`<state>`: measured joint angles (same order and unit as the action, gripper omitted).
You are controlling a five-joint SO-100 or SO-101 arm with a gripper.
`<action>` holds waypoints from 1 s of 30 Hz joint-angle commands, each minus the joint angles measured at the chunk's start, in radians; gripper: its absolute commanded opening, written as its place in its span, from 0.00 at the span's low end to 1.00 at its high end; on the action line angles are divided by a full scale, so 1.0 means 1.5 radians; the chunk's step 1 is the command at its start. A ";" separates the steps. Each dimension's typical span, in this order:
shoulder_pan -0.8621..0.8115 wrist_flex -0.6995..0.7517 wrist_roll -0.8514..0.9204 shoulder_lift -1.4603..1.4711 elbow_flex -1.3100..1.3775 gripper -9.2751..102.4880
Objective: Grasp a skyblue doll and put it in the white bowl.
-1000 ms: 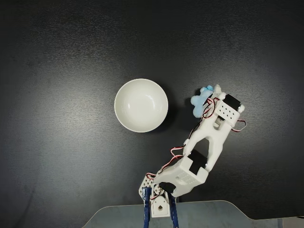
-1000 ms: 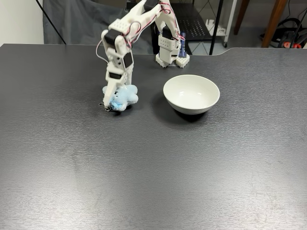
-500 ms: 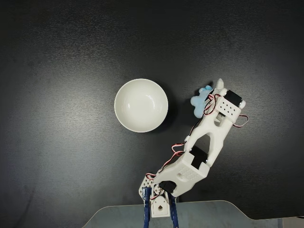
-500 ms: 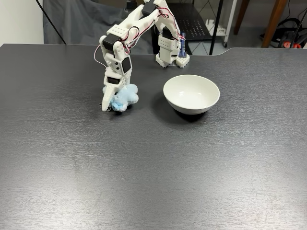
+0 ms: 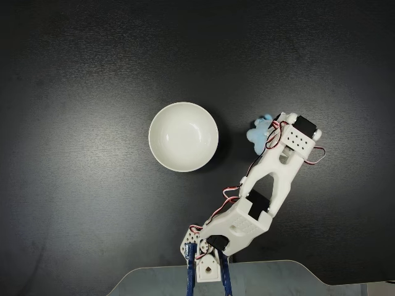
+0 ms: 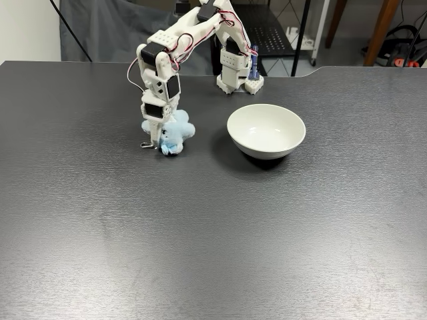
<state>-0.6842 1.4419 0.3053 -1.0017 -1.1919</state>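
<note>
A: Start with your top-down fixed view. Where is your skyblue doll (image 5: 258, 131)?

B: You see it poking out from under the white arm's head, to the right of the white bowl (image 5: 183, 136) and apart from it. The arm covers most of it, and the bowl holds nothing. The dark bench (image 5: 86, 74) lies under both.

A: And your end effector there?

B: The arm's own body hides it from above, so you cannot tell there how its fingers stand.

A: Now your front-facing fixed view.

B: Here the end effector (image 6: 162, 137) points straight down, closing on the skyblue doll (image 6: 175, 134), which bulges out to its right. The doll sits on the bench (image 6: 213, 233). The white bowl (image 6: 266, 130) stands to the doll's right, a clear gap between them.
</note>
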 commanded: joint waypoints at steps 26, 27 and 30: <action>0.153 0.219 -0.004 -0.559 0.063 0.07; 0.185 0.219 -0.004 -0.579 0.063 0.07; 0.281 0.219 -0.004 -0.633 0.063 0.07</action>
<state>-0.4203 1.7181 0.3114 -1.7733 -1.1750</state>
